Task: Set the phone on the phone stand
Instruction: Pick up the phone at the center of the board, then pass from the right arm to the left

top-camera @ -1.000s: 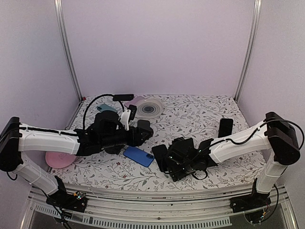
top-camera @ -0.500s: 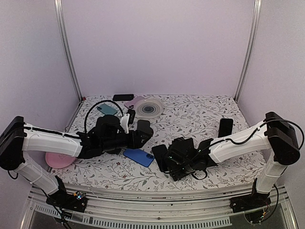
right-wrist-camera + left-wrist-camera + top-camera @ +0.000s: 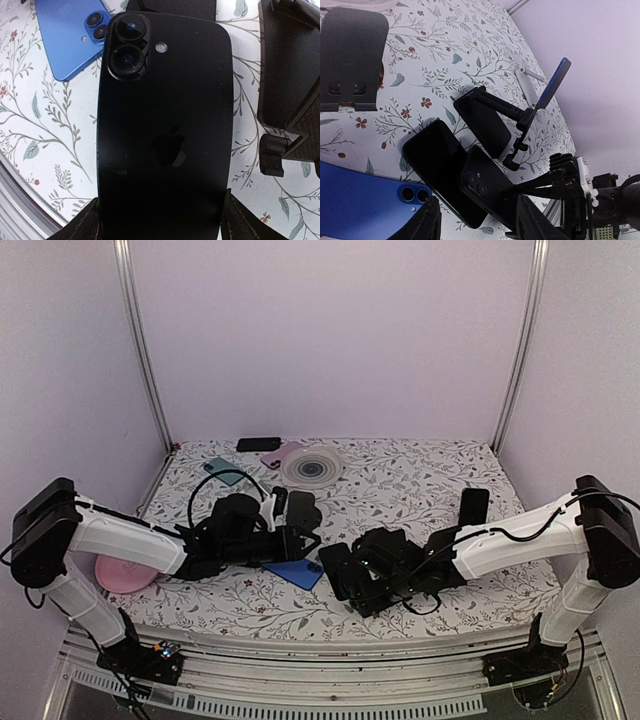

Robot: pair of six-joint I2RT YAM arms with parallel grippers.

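Observation:
A black phone [image 3: 165, 125] with its camera side up sits between the fingers of my right gripper [image 3: 162, 220], which is shut on its long edges. The left wrist view shows the same phone [image 3: 490, 187] low over the cloth, partly over a second black phone [image 3: 435, 155] lying flat. A black folding phone stand [image 3: 487, 122] is just beyond it, and its edge [image 3: 290, 65] lies right of the held phone. My left gripper [image 3: 477, 220] hangs open and empty a short way left of both phones. In the top view the two grippers [image 3: 298, 538] [image 3: 360, 580] are near the table's middle front.
A blue phone [image 3: 295, 572] lies under the left gripper. Another black stand [image 3: 352, 55] is close by. A phone leans on a white stand [image 3: 472, 508] at the right. A pink disc [image 3: 125, 575], a white round dish [image 3: 312, 465] and a teal phone [image 3: 225, 470] sit left and back.
The left arm has moved slightly right and lowered towards the blue phone. The right gripper narrowed onto the black phone and rose slightly.

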